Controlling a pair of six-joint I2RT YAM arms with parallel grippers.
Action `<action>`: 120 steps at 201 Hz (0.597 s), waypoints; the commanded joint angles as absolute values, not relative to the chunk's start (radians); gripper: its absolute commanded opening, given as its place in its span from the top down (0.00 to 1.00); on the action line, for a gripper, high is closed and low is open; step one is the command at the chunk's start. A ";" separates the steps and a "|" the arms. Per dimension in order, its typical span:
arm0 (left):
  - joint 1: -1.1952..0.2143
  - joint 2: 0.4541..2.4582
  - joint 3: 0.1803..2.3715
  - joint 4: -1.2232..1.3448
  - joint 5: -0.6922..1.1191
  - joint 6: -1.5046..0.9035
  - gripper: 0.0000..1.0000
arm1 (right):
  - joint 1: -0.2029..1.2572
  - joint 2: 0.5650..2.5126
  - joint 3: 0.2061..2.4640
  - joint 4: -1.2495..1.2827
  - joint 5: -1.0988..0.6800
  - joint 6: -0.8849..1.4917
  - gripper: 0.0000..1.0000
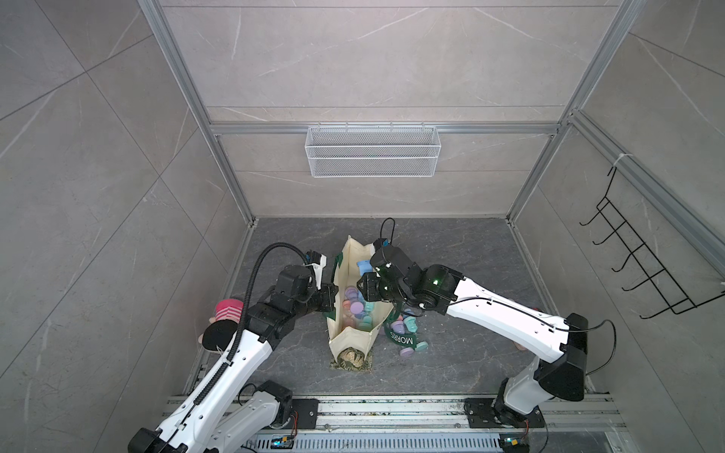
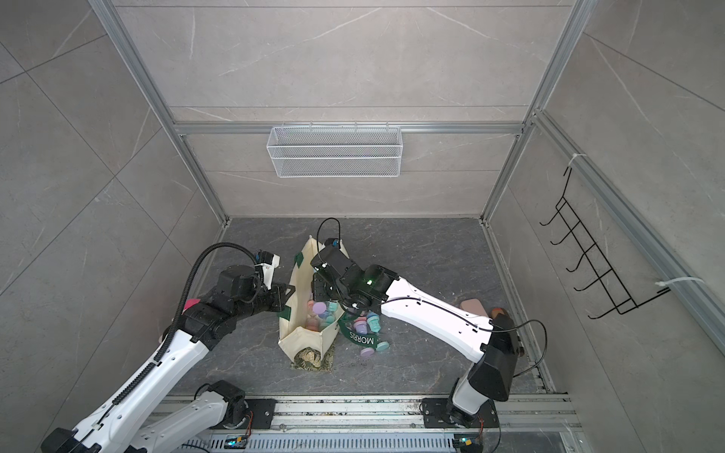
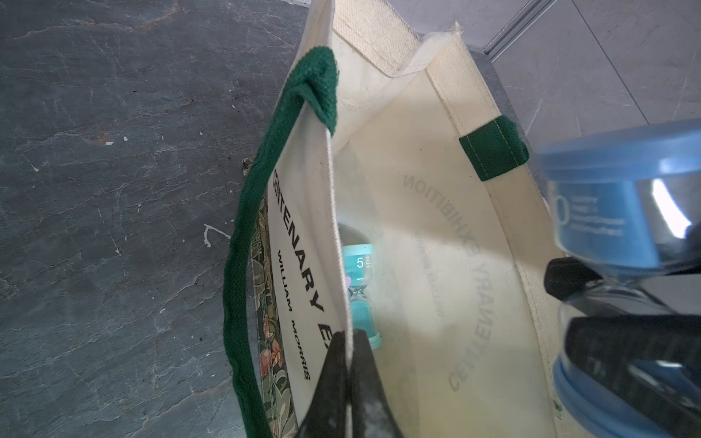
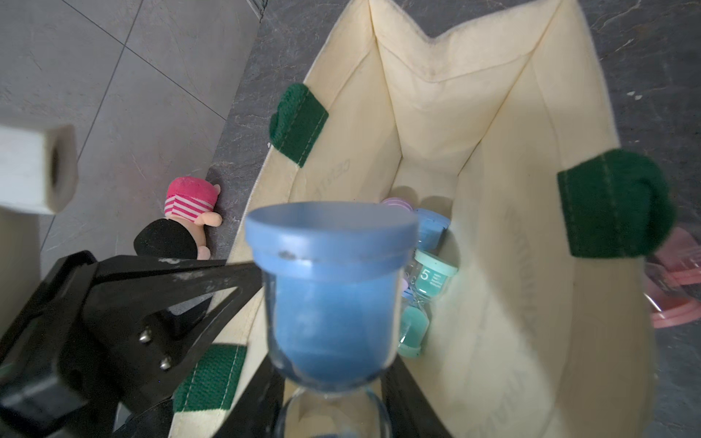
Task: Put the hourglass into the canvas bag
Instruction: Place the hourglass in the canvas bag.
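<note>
the blue hourglass hangs at the open mouth of the canvas bag, with its capped end pointing away from the jaws and over the bag's inside, clear of what lies on the bottom. the right jaws are clenched on its narrow glass waist, grasping it. the bag stands upright on the dark table with its mouth upward. the left jaws are shut tight on the rim of one long side wall, between that side's 2 green strap patches, and hold the wall out; this side's green handle hangs down outside. on the bottom of the bag lies a teal hourglass marked 5, among other pastel hourglasses in lilac, blue and pink. more pastel ones lie on the table just beside the bag on the right arm's side, touching the green strap lettered morris that drapes over the bag's outside. a plush toy with a pink striped hat lies near the table's left edge, partly under the left arm. well apart from all this, a white wire basket hangs on the back wall and a black hook rack on the right wall.
</note>
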State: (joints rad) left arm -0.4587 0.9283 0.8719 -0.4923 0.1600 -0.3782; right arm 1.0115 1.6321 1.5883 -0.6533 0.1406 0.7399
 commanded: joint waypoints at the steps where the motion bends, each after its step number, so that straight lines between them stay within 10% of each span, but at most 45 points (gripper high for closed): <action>1: -0.464 0.917 0.877 -0.462 0.181 -0.365 1.00 | 1.016 1.663 1.619 -0.649 0.131 0.749 1.00; 120: -0.463 0.904 0.875 -0.462 0.181 -0.366 1.00 | 0.992 1.825 1.634 -0.691 0.075 0.799 1.00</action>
